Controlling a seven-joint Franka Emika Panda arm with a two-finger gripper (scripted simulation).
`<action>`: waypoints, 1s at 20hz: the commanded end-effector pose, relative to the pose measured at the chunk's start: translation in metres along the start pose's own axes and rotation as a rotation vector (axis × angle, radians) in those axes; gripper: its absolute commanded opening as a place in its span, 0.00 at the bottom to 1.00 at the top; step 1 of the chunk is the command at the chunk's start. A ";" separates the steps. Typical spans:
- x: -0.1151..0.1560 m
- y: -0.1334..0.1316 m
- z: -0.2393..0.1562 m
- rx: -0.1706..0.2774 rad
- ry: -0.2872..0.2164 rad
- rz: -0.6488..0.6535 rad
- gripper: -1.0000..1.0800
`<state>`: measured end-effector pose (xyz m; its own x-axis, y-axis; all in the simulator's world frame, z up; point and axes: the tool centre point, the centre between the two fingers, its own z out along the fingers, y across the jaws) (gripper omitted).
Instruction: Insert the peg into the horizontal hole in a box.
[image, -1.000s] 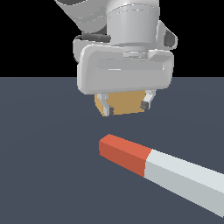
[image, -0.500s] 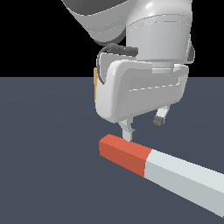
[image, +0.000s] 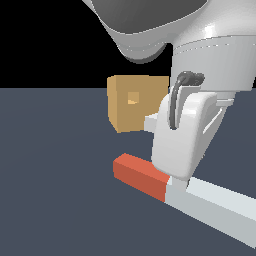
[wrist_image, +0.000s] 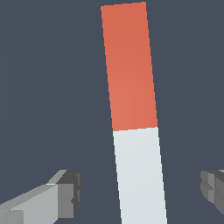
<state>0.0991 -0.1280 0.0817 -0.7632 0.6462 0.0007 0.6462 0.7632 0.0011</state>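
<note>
Across the lower middle of the exterior frame lies the peg (image: 165, 187) on the counter, straddled by the spread pincer (wrist_image: 140, 190), which should descend squarely before pinching its white stretch.

No real room at all: a bare simulated test scene. A flat, unmarked slate-blue floor (image: 55, 190) fills the lower frame and meets a pure black void across the top. The tan box (image: 131, 102), the red-and-white peg (image: 150, 179) and the glossy white robot arm (image: 200, 75) are plain, textureless rendered shapes.
</note>
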 end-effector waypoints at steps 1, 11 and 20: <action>-0.007 0.002 0.004 0.000 0.000 -0.036 0.96; -0.019 0.006 0.010 0.001 -0.001 -0.095 0.96; -0.019 0.006 0.024 0.001 -0.001 -0.095 0.96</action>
<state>0.1182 -0.1356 0.0635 -0.8207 0.5713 -0.0014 0.5713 0.8207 0.0006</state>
